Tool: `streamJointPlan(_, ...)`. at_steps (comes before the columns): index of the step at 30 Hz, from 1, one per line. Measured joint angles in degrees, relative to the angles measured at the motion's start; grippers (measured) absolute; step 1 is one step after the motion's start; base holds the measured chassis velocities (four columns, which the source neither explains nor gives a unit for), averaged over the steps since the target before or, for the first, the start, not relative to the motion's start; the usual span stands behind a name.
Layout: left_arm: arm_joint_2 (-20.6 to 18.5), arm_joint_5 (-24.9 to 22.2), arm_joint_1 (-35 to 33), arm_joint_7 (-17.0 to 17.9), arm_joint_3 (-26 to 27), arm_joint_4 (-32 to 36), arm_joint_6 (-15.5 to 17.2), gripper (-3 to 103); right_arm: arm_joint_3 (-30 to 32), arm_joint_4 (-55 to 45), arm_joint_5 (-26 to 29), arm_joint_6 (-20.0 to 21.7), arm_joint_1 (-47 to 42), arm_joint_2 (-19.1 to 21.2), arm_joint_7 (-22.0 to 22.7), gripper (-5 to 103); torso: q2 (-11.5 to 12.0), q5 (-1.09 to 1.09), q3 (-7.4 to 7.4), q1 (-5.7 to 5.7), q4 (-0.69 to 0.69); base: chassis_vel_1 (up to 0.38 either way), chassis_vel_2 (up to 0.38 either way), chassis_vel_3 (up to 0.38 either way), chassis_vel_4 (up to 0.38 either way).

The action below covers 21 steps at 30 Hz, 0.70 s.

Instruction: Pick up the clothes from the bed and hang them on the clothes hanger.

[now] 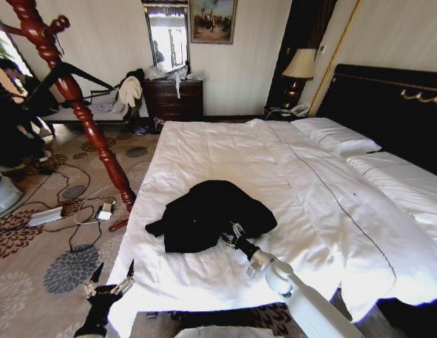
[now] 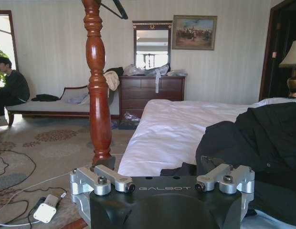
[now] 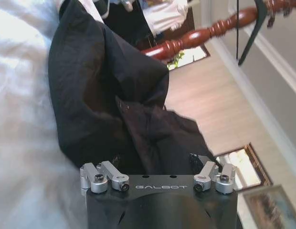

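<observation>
While my right tool [image 1: 231,236] sits open at the edge of the jacket [image 1: 204,211] heaped on the bed [image 1: 289,183] just ahead, my released left tool [image 1: 109,282] waits; soft, light cloth, best gripped at bunched folds.

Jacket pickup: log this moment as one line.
right gripper: at jacket edge on bed | left gripper: open, low beside bed | hanger: on stand, bare

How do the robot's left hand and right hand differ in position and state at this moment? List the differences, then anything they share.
The right hand is at the black jacket on the bed; the left hand hangs apart, low off the bed's corner. In the head view the left hand's fingers are spread open on nothing; the right hand's fingers are open at the jacket's edge. Both are marked GALBOT.
</observation>
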<state>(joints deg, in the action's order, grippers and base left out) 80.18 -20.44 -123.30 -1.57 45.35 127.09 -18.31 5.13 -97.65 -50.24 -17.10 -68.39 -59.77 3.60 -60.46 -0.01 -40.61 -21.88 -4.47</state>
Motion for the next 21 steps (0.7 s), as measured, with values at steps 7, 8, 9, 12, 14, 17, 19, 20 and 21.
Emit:
streamJointPlan(7, -0.1, -0.2, 0.2, 0.0, -0.1, -0.1, 0.0, 100, -0.4, 2.1, -6.3, -2.1, 1.7, -2.7, 1.2, 75, 0.0, 0.01, 0.00, 0.00, 0.00, 0.000, 0.000, 0.000, 0.000)
streamJointPlan(8, -0.1, -0.3, 0.2, 0.0, -0.1, -0.1, 0.0, 100, -0.3, 2.4, -7.4, -2.4, 1.8, -3.0, 1.5, 70, 0.0, 0.01, 0.00, 0.00, 0.01, 0.000, 0.000, 0.000, 0.000)
streamJointPlan(9, -0.1, -0.5, 0.2, -0.1, 0.0, -0.2, 0.0, 100, -0.3, 2.6, -8.6, -2.7, 1.9, -3.3, 1.8, 66, 0.0, 0.00, 0.00, 0.00, 0.00, 0.000, 0.000, 0.000, 0.000)
streamJointPlan(12, -0.2, -0.6, 0.2, -0.1, 0.1, -0.3, 0.0, 100, -0.2, 2.8, -9.6, -2.9, 2.0, -3.4, 2.1, 62, 0.0, 0.00, 0.00, 0.00, 0.00, 0.000, 0.000, 0.000, 0.000)
streamJointPlan(14, -0.2, -0.8, 0.2, -0.1, 0.1, -0.4, 0.0, 100, -0.1, 3.2, -10.7, -3.1, 2.2, -3.4, 2.4, 51, 0.0, 0.00, 0.00, 0.00, 0.00, 0.000, 0.000, 0.000, 0.000)
streamJointPlan(17, -0.2, -0.9, 0.4, -0.1, 0.1, -0.5, 0.0, 100, 0.0, 3.6, -11.6, -3.3, 2.5, -3.4, 2.5, 46, 0.0, 0.00, 0.00, 0.00, 0.00, 0.000, 0.000, 0.000, 0.000)
streamJointPlan(19, -0.3, -0.9, 0.7, -0.1, 0.0, -0.5, 0.1, 100, -0.1, 4.0, -12.5, -3.4, 3.2, -3.5, 2.4, 39, 0.0, 0.00, 0.00, 0.00, 0.00, 0.000, 0.000, 0.000, 0.000)
streamJointPlan(20, -0.3, -0.9, 0.7, -0.1, 0.0, -0.5, 0.1, 100, -0.1, 4.0, -12.5, -3.4, 3.2, -3.5, 2.4, 39, 0.0, 0.00, 0.00, 0.00, 0.00, 0.000, 0.000, 0.000, 0.000)
streamJointPlan(21, -0.3, -0.9, 0.7, -0.1, 0.0, -0.5, 0.1, 100, -0.2, 4.3, -12.8, -3.5, 3.5, -3.5, 2.4, 39, 0.0, 0.00, 0.00, 0.00, 0.00, 0.000, 0.000, 0.000, 0.000)
